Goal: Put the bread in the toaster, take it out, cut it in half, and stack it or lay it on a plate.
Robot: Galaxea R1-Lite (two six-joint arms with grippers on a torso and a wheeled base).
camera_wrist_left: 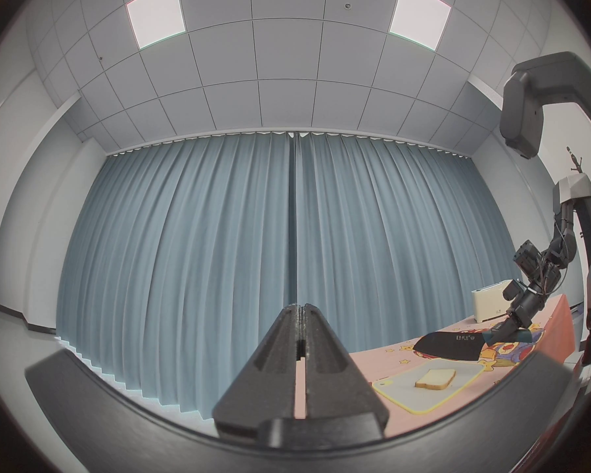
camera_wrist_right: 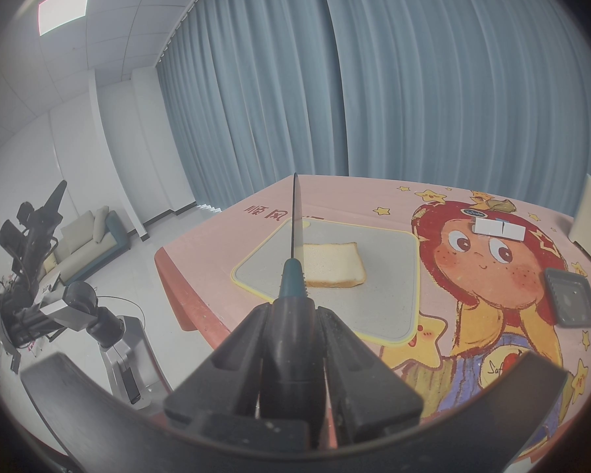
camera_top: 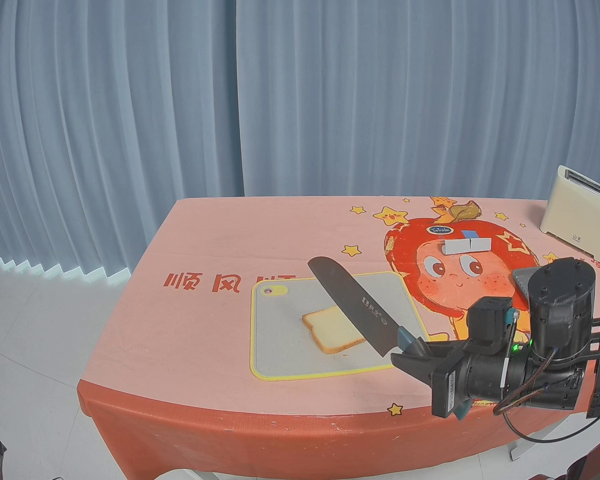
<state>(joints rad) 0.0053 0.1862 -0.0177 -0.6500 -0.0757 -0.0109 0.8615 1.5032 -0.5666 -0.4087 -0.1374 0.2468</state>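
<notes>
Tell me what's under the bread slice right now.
The bread lies flat on the grey cutting board, on the pink tablecloth. The board directly beneath it is covered. The knife hangs above it.

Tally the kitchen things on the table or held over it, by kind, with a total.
Bread slice: 1
Cutting board: 1
Knife: 1
Toaster: 1
Dark square plate: 1
Total: 5
</notes>
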